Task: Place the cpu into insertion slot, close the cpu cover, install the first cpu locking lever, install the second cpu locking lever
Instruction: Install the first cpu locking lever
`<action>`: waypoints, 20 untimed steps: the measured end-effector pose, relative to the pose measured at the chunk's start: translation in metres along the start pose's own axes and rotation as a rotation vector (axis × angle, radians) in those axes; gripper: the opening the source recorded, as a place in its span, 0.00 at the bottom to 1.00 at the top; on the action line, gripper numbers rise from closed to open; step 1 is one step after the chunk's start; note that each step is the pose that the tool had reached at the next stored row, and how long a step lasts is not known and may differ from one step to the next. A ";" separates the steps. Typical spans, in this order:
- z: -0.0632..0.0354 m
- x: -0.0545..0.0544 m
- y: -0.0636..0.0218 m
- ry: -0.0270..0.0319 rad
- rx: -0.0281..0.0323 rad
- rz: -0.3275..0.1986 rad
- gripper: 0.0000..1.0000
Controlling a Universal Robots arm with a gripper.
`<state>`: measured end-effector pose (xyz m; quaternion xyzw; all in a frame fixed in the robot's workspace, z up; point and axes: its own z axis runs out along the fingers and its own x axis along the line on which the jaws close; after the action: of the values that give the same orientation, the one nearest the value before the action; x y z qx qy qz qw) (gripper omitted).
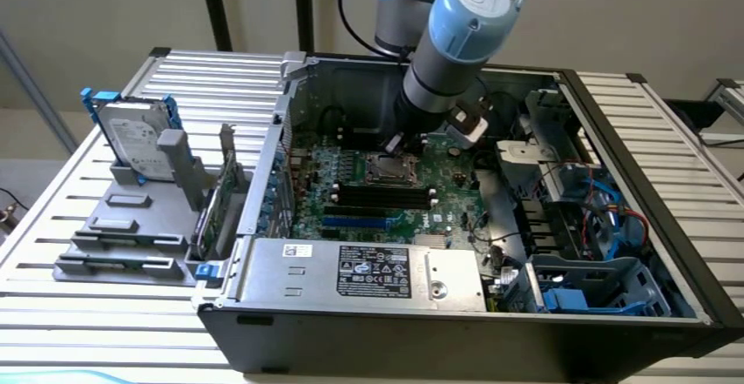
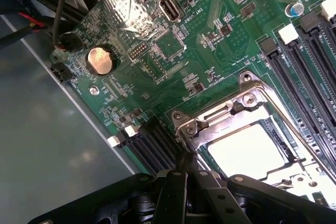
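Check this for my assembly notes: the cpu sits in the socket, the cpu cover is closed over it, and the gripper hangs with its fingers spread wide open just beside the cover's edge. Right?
One thing is off: the gripper is shut, not spread open, as the wrist view shows. The rest stands: the cpu lies in the socket under the closed cpu cover, with the fingertips at the cover's edge.

Beige wall, ribbed metal table, dark poles behind

Motherboard silkscreen: "INT_USB2" by port, "AL3610" near edge
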<state>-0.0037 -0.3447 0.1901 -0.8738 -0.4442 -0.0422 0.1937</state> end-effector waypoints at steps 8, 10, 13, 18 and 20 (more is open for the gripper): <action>-0.0036 0.000 0.0002 0.0048 0.0087 -0.009 0.11; -0.0069 0.000 -0.0004 0.0045 0.0088 -0.009 0.11; -0.0096 -0.003 -0.0030 0.0043 0.0090 -0.012 0.11; -0.0115 -0.006 -0.0052 0.0043 0.0093 -0.014 0.11; -0.0115 -0.006 -0.0052 0.0044 0.0093 -0.014 0.11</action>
<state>-0.0103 -0.3507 0.2008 -0.8697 -0.4499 -0.0434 0.1984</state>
